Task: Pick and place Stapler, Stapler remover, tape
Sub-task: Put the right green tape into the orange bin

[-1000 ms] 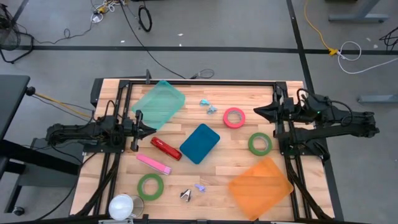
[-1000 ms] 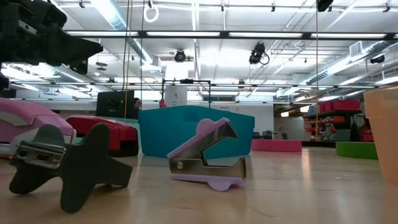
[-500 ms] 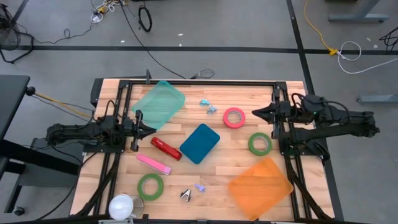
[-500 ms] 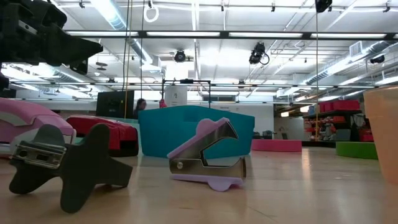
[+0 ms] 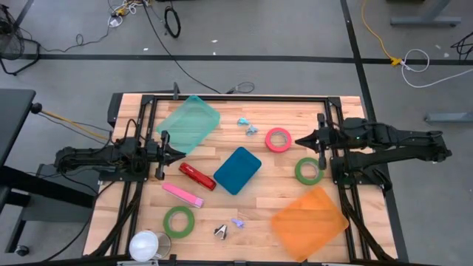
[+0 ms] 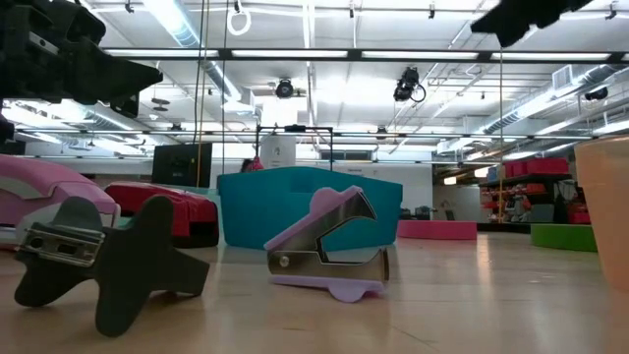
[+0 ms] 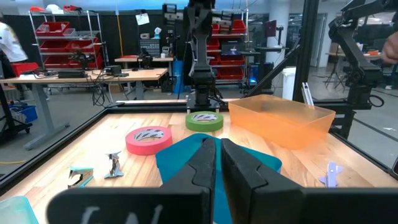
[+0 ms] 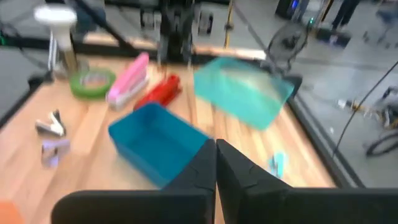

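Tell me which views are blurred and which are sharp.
Right wrist view: motion-smeared, the translucent teal bin soft-edged. Left wrist view: sharp on the pink tape roll. Low view: crisp purple staple remover, bright ceiling glare. High view: evenly lit, sharp.

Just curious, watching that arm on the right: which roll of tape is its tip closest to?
The pink tape roll, just beside the right gripper. Both green rolls lie farther off.
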Motion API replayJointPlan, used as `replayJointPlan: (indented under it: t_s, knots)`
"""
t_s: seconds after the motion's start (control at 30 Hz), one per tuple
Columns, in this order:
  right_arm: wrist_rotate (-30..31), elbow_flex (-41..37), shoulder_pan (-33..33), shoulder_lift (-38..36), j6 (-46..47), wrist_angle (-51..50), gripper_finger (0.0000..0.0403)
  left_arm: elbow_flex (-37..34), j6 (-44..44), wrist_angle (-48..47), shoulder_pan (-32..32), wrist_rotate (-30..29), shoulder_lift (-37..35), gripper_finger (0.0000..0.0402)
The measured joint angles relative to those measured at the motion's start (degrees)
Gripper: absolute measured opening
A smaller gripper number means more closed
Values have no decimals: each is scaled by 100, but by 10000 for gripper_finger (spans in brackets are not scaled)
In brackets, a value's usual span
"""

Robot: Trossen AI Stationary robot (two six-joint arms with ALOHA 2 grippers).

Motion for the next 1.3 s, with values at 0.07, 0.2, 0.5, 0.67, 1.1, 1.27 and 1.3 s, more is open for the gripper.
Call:
replayJointPlan:
  t_s: [0.07,0.2,0.5,0.67,1.1,1.27,1.3]
  knots:
    - [0,0,1,54,0,-278,11,0,1,0,-1,-1,1,30]
    - [0,0,1,180,0,-649,11,1,1,-1,1,-1,1,30]
    - [-247,-2,-1,492,245,-1085,11,-1,1,-1,-1,0,1,30]
    - [-566,-7,1,714,498,-1444,11,1,0,1,1,0,1,30]
    - [-604,-11,1,1466,-239,-2186,11,1,0,1,-1,-1,0,30]
    - [-603,-11,1,1697,-323,-2223,11,1,0,1,1,-2,-1,30]
    - [-603,-11,-1,1765,-323,-2223,11,0,0,1,1,-2,-1,30]
